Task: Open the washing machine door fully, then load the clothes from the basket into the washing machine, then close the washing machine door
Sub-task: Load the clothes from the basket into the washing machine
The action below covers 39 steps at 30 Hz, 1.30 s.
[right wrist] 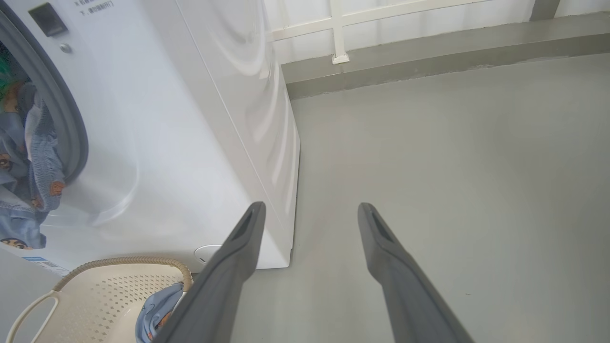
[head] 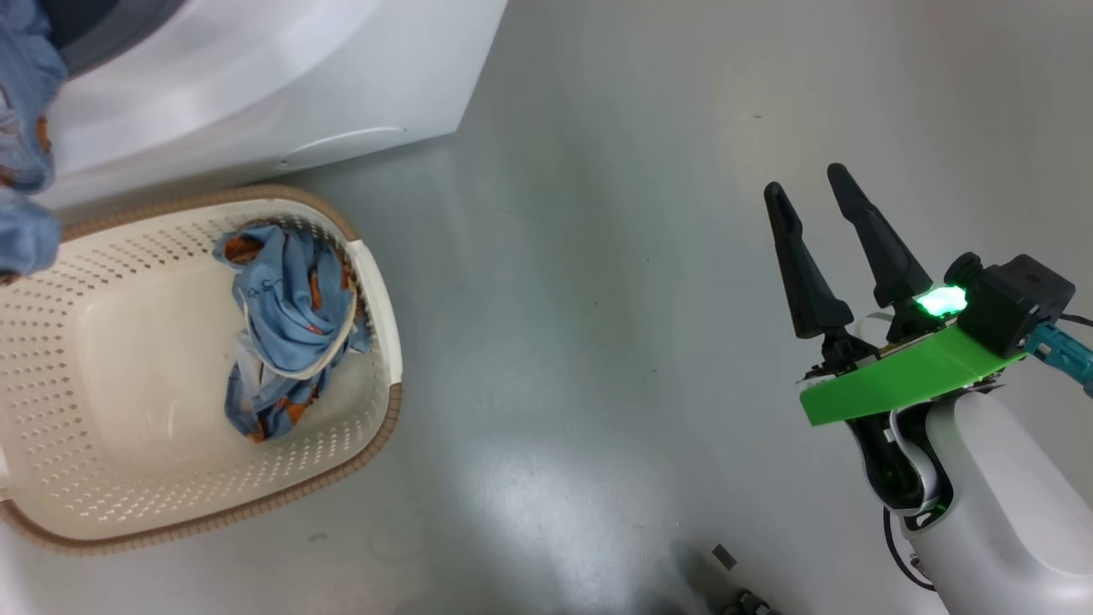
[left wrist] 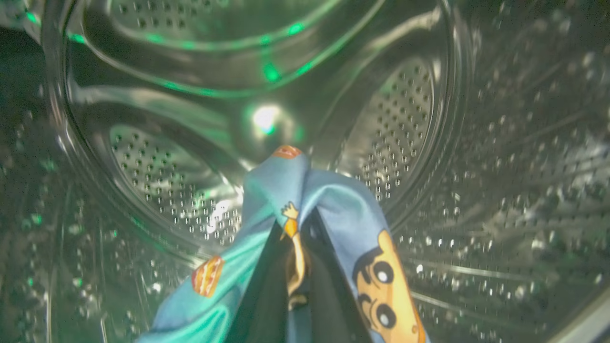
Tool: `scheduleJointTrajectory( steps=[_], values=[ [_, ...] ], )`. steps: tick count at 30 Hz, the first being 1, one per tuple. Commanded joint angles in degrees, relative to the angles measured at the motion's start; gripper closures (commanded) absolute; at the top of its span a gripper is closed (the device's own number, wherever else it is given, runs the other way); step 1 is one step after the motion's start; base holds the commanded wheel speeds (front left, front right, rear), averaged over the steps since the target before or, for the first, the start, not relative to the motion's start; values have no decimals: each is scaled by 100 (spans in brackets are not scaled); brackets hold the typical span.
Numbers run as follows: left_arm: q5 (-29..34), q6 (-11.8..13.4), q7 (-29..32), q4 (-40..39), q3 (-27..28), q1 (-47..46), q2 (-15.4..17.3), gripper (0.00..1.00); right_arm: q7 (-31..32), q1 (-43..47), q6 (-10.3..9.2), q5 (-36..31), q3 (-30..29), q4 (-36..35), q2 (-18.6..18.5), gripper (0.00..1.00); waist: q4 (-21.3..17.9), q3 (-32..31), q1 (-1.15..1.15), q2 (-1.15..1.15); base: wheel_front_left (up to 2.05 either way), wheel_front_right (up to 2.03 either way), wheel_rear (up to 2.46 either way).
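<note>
Bottom centre of the left wrist view, the left gripper (left wrist: 299, 228) clamps a blue garment (left wrist: 333, 209) pointing up-frame into the washing machine (left wrist: 405, 119). The right gripper (head: 805, 182) hangs spread and empty at head-view right; another garment (head: 286, 316) lies top-to-bottom in the basket (head: 128, 512), left.

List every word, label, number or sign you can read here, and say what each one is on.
Nothing reads clearly.
Grey print at the top of the washing machine front: too small and cut off.
Blue label low on its front: too small to read.
Clothes: cartoon pictures, no legible words.
</note>
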Motion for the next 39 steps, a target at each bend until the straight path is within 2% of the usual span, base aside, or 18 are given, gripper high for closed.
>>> scheduleJointTrajectory(
  steps=[1, 5, 6, 7, 8, 9, 18, 28, 31, 39],
  values=[
    [74, 34, -26, -117, 47, 234, 228, 100, -45, 60, 25, 0, 68, -124, -13, 0, -17, 23, 0, 0, 0, 0, 0],
    [171, 30, -27, 294, -48, 330, 237, 100, -45, 89, 25, 1, 57, -90, 14, 0, -1, -10, 0, 0, 0, 0, 0],
    [185, 28, -26, 437, -72, 311, 241, 91, -45, 98, 25, 0, 59, -79, 22, 0, 7, -26, 0, 0, 0, 0, 0],
    [200, 19, 26, 619, -107, 282, 236, 62, -45, 106, 25, 1, 60, -69, 26, 0, 17, -41, 0, 0, 0, 0, 0],
    [244, 1, 56, 759, -169, 238, 237, 8, -45, 106, 25, 4, 61, -58, 29, 0, 29, -52, 0, 0, 0, 0, 0],
    [271, 10, 75, 883, -207, 191, 236, 0, -45, 102, 25, 8, 63, -49, 31, 0, 40, -66, 0, 0, 0, 0, 0],
    [184, -91, 426, 1532, -278, -93, 192, 0, -45, 57, 25, 27, 81, -42, -12, 0, 138, -168, 0, 0, 0, 0, 0],
    [-55, -239, 37, 1561, -181, 295, 66, 0, -45, 140, 25, 24, 63, -51, -102, 0, 229, -373, 0, 0, 0, 0, 0],
    [-184, -247, -22, 1243, -61, 713, 8, 0, -45, 201, 25, 7, 23, -60, -153, 0, 294, -498, 0, 0, 0, 0, 0],
    [-292, -190, -27, -292, 388, 1902, -195, 0, -45, 298, 25, -50, -23, -37, -209, 0, 447, -796, 0, 0, 0, 0, 0]
  ],
)
